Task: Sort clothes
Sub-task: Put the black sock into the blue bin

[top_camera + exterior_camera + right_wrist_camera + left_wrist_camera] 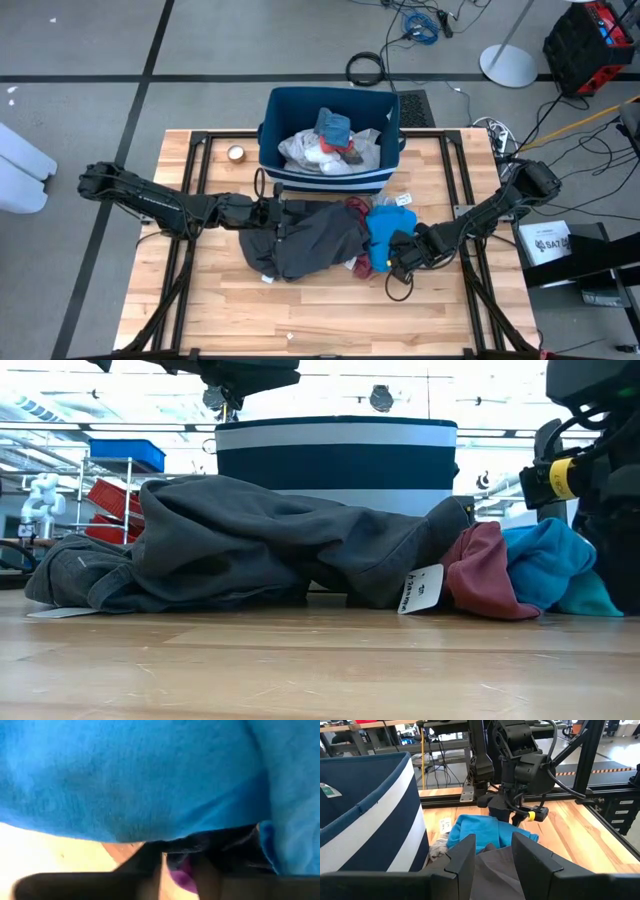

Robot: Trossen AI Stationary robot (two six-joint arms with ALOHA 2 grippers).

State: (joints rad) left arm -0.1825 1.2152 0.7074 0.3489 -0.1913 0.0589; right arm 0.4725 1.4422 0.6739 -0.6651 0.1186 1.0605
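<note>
Bin: I have the dark blue striped bin (335, 180) at the far middle of the table (300, 310), with white, maroon and blue-grey clothes (330, 140) already piled inside.

Dark grey garment: the biggest loose piece (305, 240) lies crumpled just in front of the bin, covering the table's centre.

Bright blue garment: this one (382, 228) lies bunched on the right side of the grey heap, touching it.

Maroon garment: only a fold (485, 575) shows, wedged between the grey and the blue.

Left gripper: my left gripper (492, 857) is raised over the grey garment's middle, fingers spread apart with grey cloth in view between them, not closed on it.

Right gripper: my right gripper (400, 250) is pressed into the near side of the blue garment. Blue fabric fills its wrist view, and its fingers are closing.

Risk, double pick: the three pieces overlap, so I judge a pull on the blue could drag the maroon along.

Risk, snag: a white tag (421, 590) and loose folds could catch a finger.

Risk, collision: both grippers work one pile, near each other.
</note>
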